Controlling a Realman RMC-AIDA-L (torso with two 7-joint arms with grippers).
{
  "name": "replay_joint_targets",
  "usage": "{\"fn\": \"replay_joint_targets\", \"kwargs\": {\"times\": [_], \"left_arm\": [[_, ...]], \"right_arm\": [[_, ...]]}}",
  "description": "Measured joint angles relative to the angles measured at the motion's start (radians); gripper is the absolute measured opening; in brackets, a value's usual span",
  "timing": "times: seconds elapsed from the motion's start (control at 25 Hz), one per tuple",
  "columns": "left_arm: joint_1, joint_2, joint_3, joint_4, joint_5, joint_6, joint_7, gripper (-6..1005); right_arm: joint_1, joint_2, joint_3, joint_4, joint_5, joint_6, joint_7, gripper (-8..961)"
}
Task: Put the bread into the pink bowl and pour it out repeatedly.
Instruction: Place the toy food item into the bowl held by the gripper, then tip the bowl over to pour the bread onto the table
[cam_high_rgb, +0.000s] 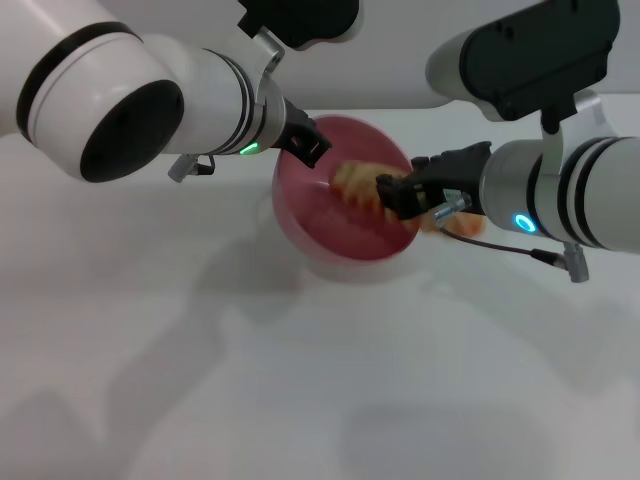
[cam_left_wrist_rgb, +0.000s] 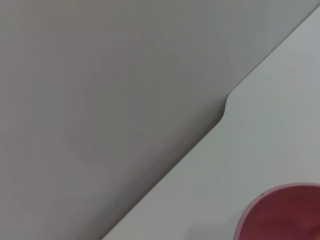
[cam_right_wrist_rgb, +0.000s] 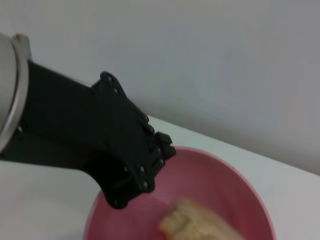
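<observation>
Plain white counter (cam_high_rgb: 300, 400) against a grey wall, and the pink bowl (cam_high_rgb: 345, 235) was held roughly upright with the left gripper (cam_high_rgb: 308, 143) clamped on its far rim, mouth tilted a little towards the right arm. The right gripper (cam_high_rgb: 392, 193) was opening its jaws to let go of the bread (cam_high_rgb: 358, 185), with the loaf just inside the bowl's opening, so I'd call this the loading step. Next it'd probably need to let the loaf settle inside, then back out before the left arm tips it.
</observation>
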Motion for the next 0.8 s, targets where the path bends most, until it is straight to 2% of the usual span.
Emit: {"fn": "replay_joint_targets", "kwargs": {"times": [0.36,0.48,0.6,0.8], "left_arm": [[0.005,0.002,-0.006,-0.011,0.001,0.004,0.005,31],[0.012,0.004,-0.002,-0.013,0.009,0.011,0.011,31],[0.012,0.004,-0.002,-0.013,0.009,0.011,0.011,31],[0.016,0.007,-0.003,-0.014,0.034,0.021,0.094,31]], "right_arm": [[-0.005,0.0,0.008,-0.025,-0.005,-0.047,-0.003,631],[-0.035,0.001,-0.003,-0.108,-0.113,-0.068,-0.003,696],[-0.093,0.008,-0.01,-0.202,-0.328,-0.079,0.001,761],[-0.199,0.015,0.012,-0.263,-0.6,-0.143,0.073,760]]}}
